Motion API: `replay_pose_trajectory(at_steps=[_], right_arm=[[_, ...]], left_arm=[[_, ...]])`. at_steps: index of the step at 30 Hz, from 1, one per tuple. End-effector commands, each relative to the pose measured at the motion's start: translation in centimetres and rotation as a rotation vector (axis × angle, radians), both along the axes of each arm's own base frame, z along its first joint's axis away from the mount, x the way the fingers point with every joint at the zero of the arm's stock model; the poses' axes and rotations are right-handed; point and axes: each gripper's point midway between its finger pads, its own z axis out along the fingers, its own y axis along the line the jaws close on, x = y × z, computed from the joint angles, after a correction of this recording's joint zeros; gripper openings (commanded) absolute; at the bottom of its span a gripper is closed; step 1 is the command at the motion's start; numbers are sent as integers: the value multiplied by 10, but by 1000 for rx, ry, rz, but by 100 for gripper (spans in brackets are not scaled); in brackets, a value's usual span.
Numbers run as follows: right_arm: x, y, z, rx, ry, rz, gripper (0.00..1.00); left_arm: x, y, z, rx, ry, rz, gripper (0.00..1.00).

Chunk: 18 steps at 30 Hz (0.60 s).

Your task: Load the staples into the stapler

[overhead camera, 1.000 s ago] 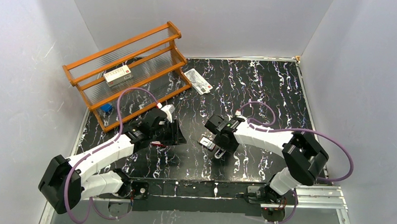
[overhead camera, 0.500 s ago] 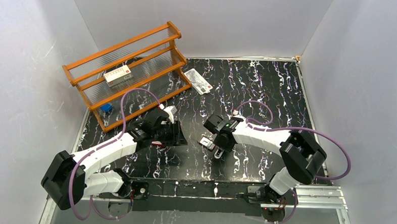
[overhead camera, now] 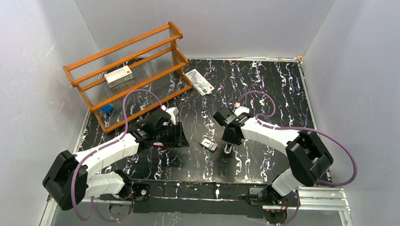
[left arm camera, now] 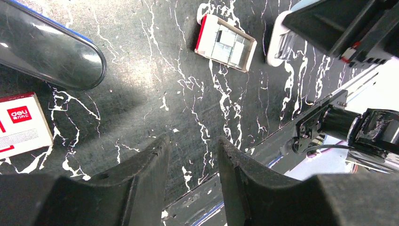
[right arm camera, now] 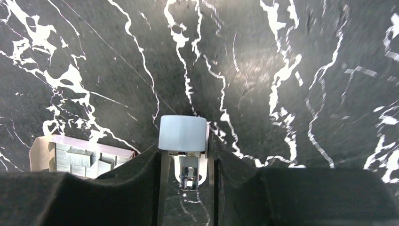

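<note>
The staples' small red-and-white box [overhead camera: 209, 143] lies open on the black marbled table, with silvery strips in its pale tray. It also shows in the left wrist view [left arm camera: 226, 42] and the right wrist view [right arm camera: 80, 157]. The stapler [right arm camera: 183, 133] looks pale blue here, with a silvery channel under its top. My right gripper [overhead camera: 228, 146] is shut on the stapler [overhead camera: 227, 149], just right of the box, and my fingers [right arm camera: 141, 188] press both its sides. My left gripper [overhead camera: 181, 138] is open and empty, left of the box, with bare table between its fingertips [left arm camera: 155, 150].
An orange wooden rack [overhead camera: 133, 69] stands at the far left, with a larger red-and-white box [overhead camera: 119, 76] and a small blue object [overhead camera: 107, 108] on it. A flat white packet [overhead camera: 199, 82] lies beside the rack. The left wrist view shows a red-and-white box [left arm camera: 19, 125] and a dark glossy oblong thing [left arm camera: 47, 52].
My right gripper has moved right and slightly away from the near edge with the stapler, off the staple box. The left arm has barely moved.
</note>
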Motion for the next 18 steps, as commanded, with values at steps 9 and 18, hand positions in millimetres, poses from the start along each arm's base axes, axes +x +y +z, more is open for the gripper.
replay_pose_trajectory(at_steps=[9,18], right_arm=[[44,-11,9,-6,-48,315,39],[48,-10,0,19,-25,382,48]], left_arm=[[5,-2,8,-9,-7,8,41],[7,0,7,3,-2,19,41]])
